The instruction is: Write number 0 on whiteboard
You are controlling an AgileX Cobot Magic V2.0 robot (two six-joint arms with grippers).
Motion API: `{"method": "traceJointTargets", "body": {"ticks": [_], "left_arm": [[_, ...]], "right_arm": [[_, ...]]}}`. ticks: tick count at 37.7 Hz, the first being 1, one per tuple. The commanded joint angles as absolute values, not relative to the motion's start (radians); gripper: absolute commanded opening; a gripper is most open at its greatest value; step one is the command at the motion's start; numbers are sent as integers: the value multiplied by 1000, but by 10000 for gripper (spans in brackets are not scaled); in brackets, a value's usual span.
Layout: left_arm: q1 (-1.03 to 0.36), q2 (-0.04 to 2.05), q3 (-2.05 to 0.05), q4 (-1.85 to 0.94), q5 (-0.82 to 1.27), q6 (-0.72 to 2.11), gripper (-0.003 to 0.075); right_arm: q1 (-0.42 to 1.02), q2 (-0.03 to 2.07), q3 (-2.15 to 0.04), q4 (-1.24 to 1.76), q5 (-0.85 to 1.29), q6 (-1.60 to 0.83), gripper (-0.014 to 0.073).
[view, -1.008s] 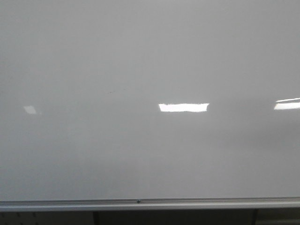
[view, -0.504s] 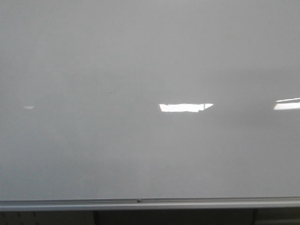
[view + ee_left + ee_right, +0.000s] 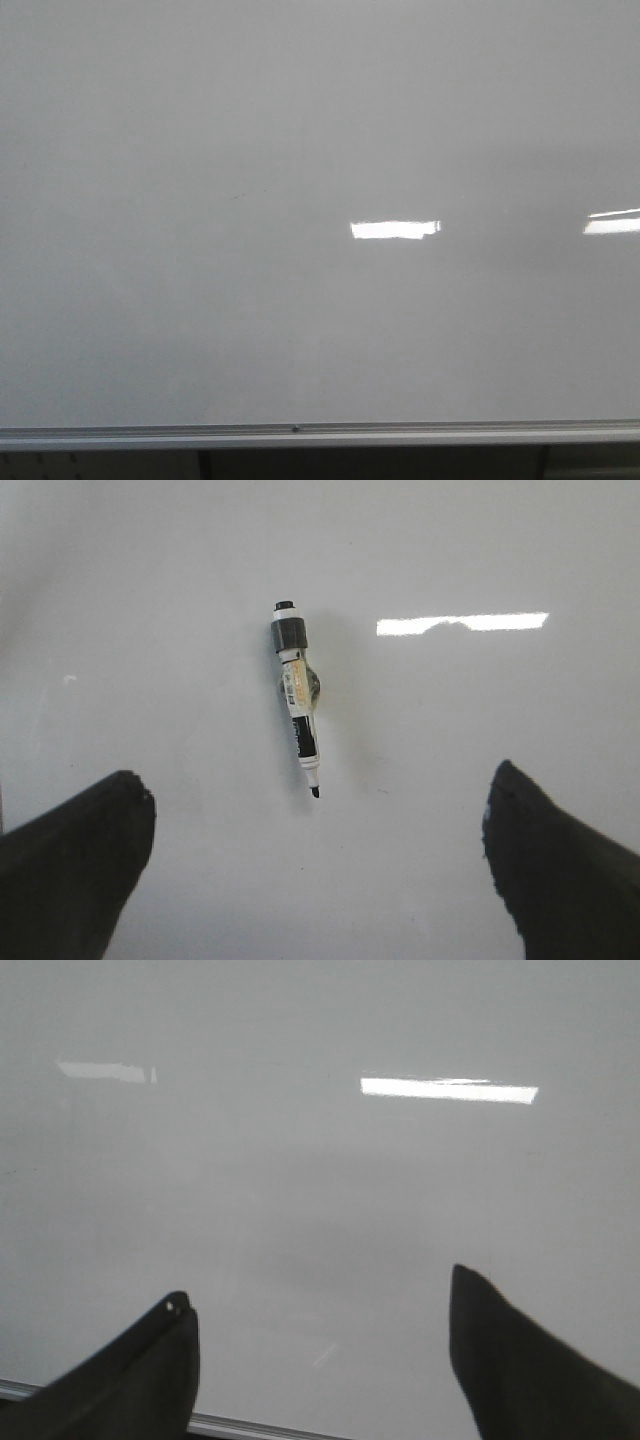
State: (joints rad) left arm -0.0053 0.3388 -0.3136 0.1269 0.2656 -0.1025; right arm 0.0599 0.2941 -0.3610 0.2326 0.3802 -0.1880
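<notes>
The glare on the whiteboard [image 3: 300, 120] has shifted; both grippers, left [image 3: 318, 870] and right [image 3: 320, 1360], gape empty, the marker [image 3: 297, 698] at my left's twelve o'clock ungrasped, no zero drawn.

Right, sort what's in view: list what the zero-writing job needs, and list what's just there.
For the job:
- whiteboard, still blank, no 0 drawn
- marker, uncapped, lying loose in the left wrist view
- left gripper, open, empty

Just there:
- right gripper, open, empty
- light reflections
- metal rail

office or classroom | whiteboard [image 3: 300, 120]; silver rail [image 3: 320, 434]; marker [image 3: 298, 702]
</notes>
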Motion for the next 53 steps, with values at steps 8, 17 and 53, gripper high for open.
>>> {"method": "traceJointTargets", "body": {"ticks": [8, 17, 53], "left_arm": [[-11, 727, -452, 132, 102, -108, 671], [15, 1074, -597, 75, 0, -108, 671], [73, 1528, -679, -13, -317, -108, 493]], "right_arm": [[61, 311, -400, 243, 297, -190, 560], [61, 311, -400, 243, 297, -190, 559], [61, 311, -400, 243, 299, -190, 559]]}}
